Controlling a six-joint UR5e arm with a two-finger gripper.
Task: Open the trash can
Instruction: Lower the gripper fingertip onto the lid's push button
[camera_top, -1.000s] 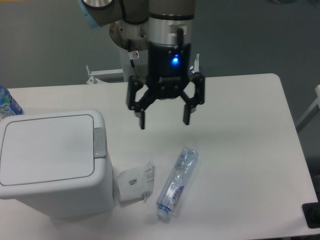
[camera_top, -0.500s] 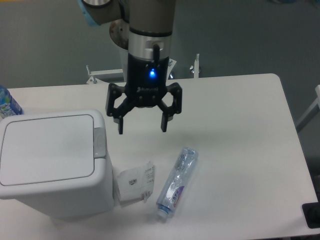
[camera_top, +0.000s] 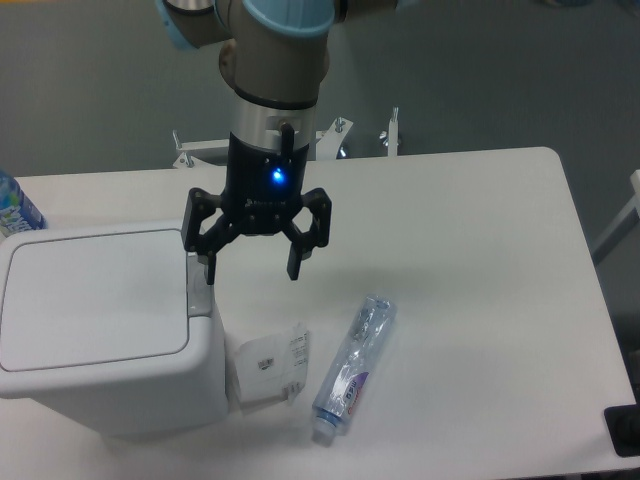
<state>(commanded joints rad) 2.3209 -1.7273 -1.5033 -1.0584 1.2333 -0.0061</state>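
The white trash can (camera_top: 105, 330) is placed at the left front of the table (camera_top: 480, 300), its lid closed. The gripper (camera_top: 252, 272) is held spread and empty, with one finger over the grey push-button latch (camera_top: 198, 290), probably so that the latch can be pressed down.

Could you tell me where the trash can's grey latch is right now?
The grey latch sits on the trash can lid's right edge, under the open gripper.

- Plastic bottle (camera_top: 352, 368), lying near right of centre: label carries print, not legible.
- Crumpled paper packet (camera_top: 270, 368) beside it: dark printed marks, unreadable.
- No text legible anywhere.
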